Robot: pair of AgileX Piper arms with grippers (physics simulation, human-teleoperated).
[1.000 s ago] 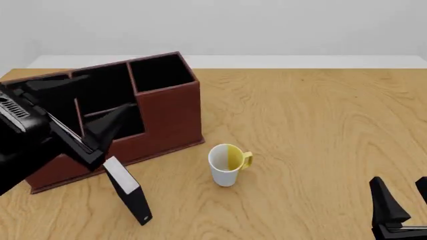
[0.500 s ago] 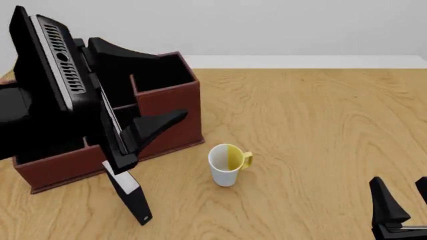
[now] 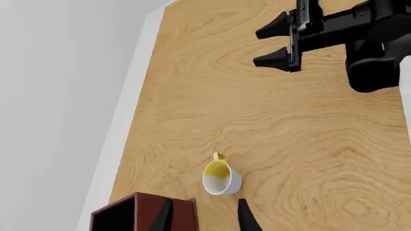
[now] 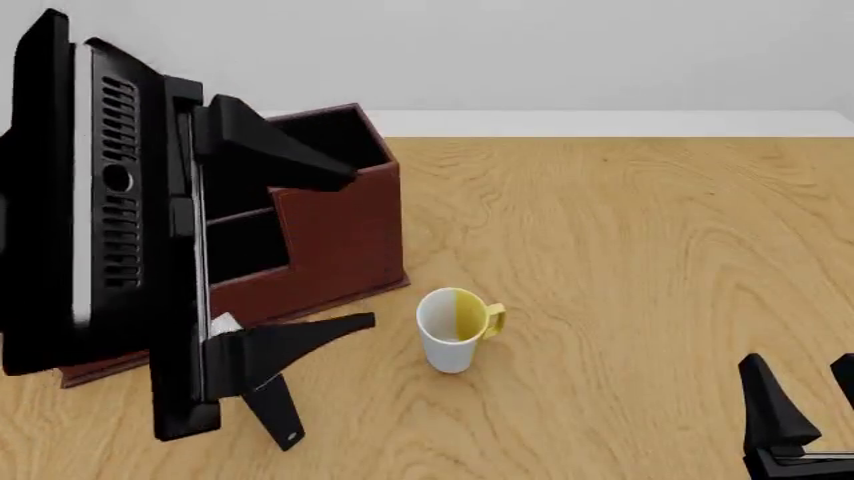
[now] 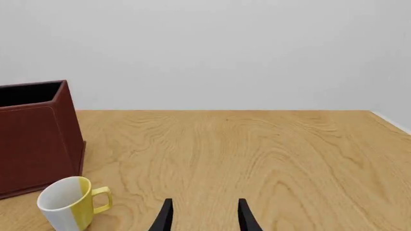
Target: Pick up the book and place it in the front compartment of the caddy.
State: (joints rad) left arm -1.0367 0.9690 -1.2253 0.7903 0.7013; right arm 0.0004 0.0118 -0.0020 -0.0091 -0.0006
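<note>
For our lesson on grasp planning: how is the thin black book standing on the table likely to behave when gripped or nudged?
The book stands on a narrow edge, so it probably tips over if nudged sideways. Its flat, straight cover suggests it stays stiff, not floppy. Being thin, it is likely light. The left end effector is wide open high above the table, not yet gripping.

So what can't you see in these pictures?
- Book: front view, left arm covers most of it; absent from both wrist views.
- Caddy: front compartments partly hidden behind that arm.
- Right gripper: cut off by the frame edge.
</note>
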